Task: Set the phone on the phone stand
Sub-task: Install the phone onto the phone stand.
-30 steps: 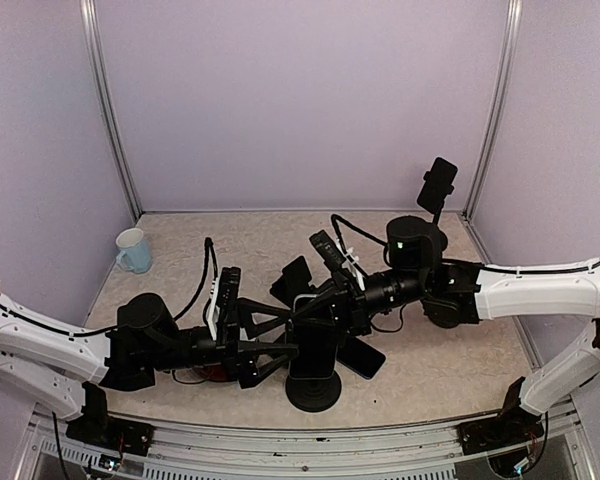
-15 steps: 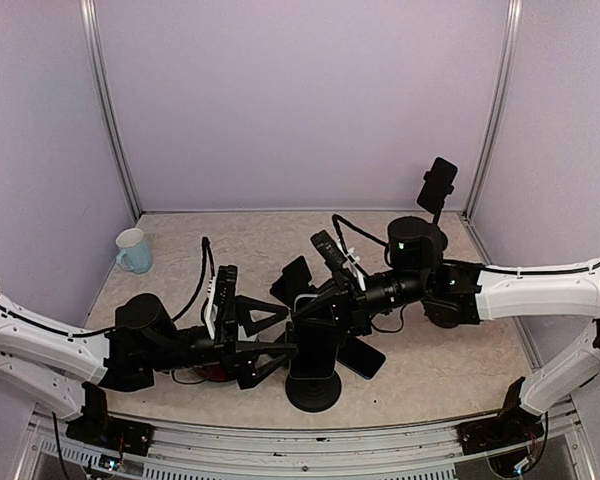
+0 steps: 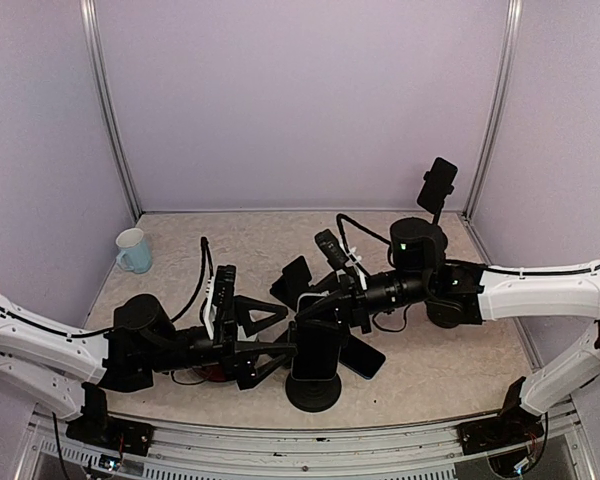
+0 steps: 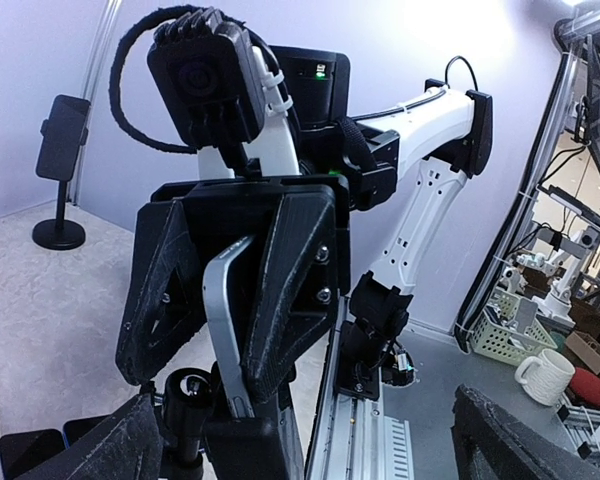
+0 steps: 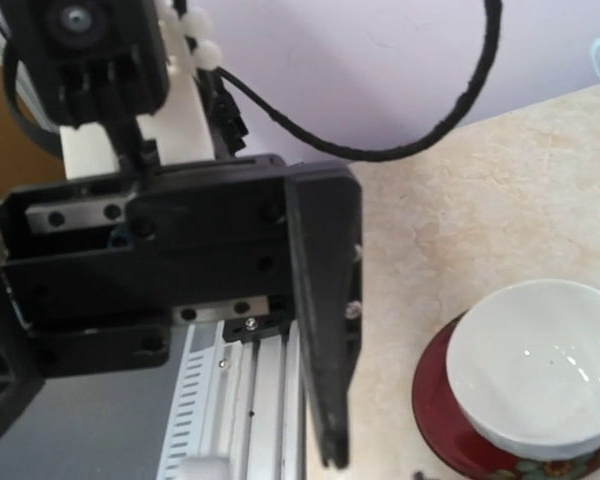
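Observation:
The phone [image 3: 316,352], dark with a silver edge [image 4: 223,320], stands upright in the cradle of the black phone stand [image 3: 313,392], and its lower end sits in the cradle block [image 4: 242,446]. My right gripper [image 3: 318,312] is over the phone's top, its two black fingers [image 4: 290,280] parted a little on either side of the edge. My left gripper [image 3: 278,345] is wide open just left of the stand. Its fingertips [image 4: 130,450] flank the stand without touching it.
A second stand holding a phone [image 3: 439,184] is at the back right. Another phone [image 3: 364,358] lies flat right of the stand base. A pale blue mug [image 3: 133,250] sits far left. A white bowl on a red saucer [image 5: 535,370] lies under my left arm.
The right gripper's fingers have parted from the phone and its wrist has drawn back a little. The phone stays on the stand. The left gripper opened slightly wider.

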